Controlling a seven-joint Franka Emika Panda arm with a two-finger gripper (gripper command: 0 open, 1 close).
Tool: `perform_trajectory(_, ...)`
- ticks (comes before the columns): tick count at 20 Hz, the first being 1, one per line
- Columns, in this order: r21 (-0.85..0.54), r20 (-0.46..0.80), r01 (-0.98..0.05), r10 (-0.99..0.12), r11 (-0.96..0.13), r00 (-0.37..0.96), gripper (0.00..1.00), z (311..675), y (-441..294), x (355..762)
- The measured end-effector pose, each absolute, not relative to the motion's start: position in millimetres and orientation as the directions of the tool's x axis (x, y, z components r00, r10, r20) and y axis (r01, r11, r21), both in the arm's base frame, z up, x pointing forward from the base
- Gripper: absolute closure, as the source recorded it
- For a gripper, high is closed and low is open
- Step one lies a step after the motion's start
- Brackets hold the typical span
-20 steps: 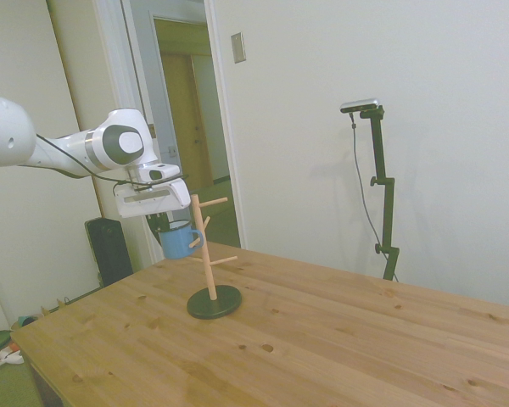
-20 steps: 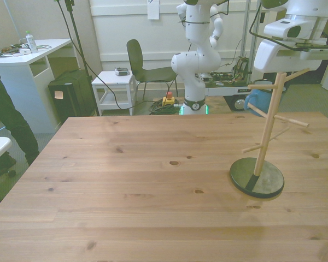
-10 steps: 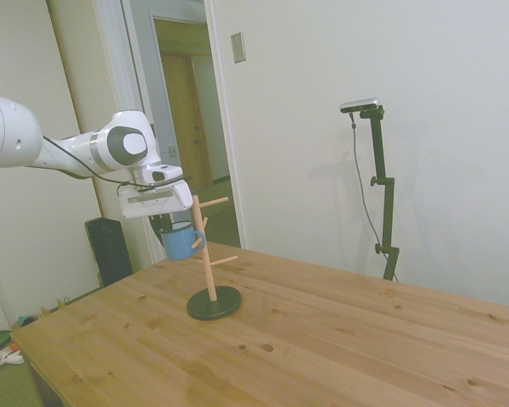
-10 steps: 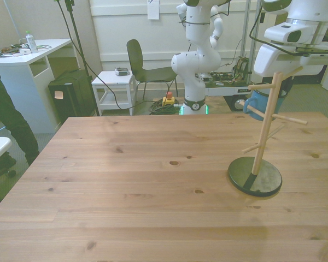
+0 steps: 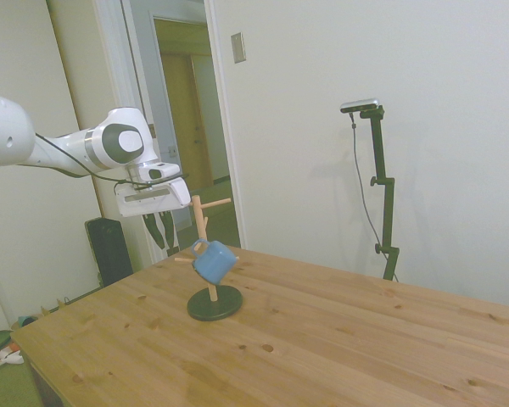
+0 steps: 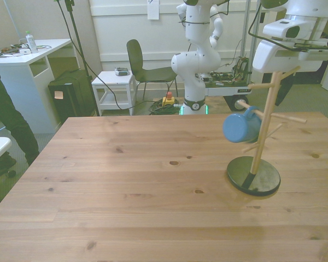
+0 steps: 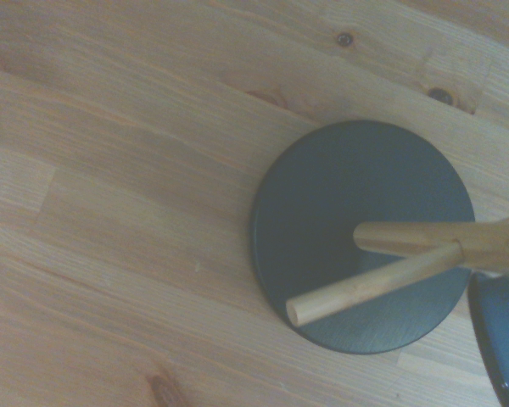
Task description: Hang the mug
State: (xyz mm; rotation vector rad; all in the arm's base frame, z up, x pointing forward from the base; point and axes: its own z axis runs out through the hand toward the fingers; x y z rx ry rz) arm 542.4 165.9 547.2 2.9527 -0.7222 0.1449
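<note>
The light-blue mug [image 5: 214, 261] [image 6: 240, 126] hangs tilted by its loop handle on a lower peg of the wooden mug tree [image 5: 203, 222] [image 6: 264, 131], on the front view's left of the pole. The tree stands on a dark round base [image 7: 356, 229] [image 6: 251, 176]. My gripper [image 5: 164, 229] hovers beside the tree's top, up and away from the mug, open with nothing between its dark fingers. In the wrist view a sliver of the mug [image 7: 502, 339] shows past the base, below the pole.
Bare wooden table [image 6: 126, 180] spreads across the front view's left of the tree. Beyond the table, a person [image 6: 3, 123] stands at the front view's left edge by a white desk [image 6: 27, 57]. A chair [image 6: 145, 68] and a second white robot arm [image 6: 199, 49] stand behind.
The gripper let go of the mug and rose slightly. The mug dropped from behind the pole to hang lower on a peg, swung toward the front view's left.
</note>
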Motion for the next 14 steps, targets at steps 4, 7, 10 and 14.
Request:
perform_trajectory(4, 0.07, 0.124, -0.464, -0.454, -0.883, 0.882, 0.0, 551.7, 164.7, 535.3)
perform_trajectory(7, 0.067, 0.13, -0.464, -0.453, -0.884, 0.882, 0.0, 557.1, 163.7, 519.8)
perform_trajectory(10, 0.061, 0.14, -0.469, -0.458, -0.881, 0.878, 0.0, 562.5, 157.5, 492.0)
perform_trajectory(14, 0.025, 0.167, -0.535, -0.524, -0.844, 0.835, 0.0, 571.5, 113.0, 444.6)
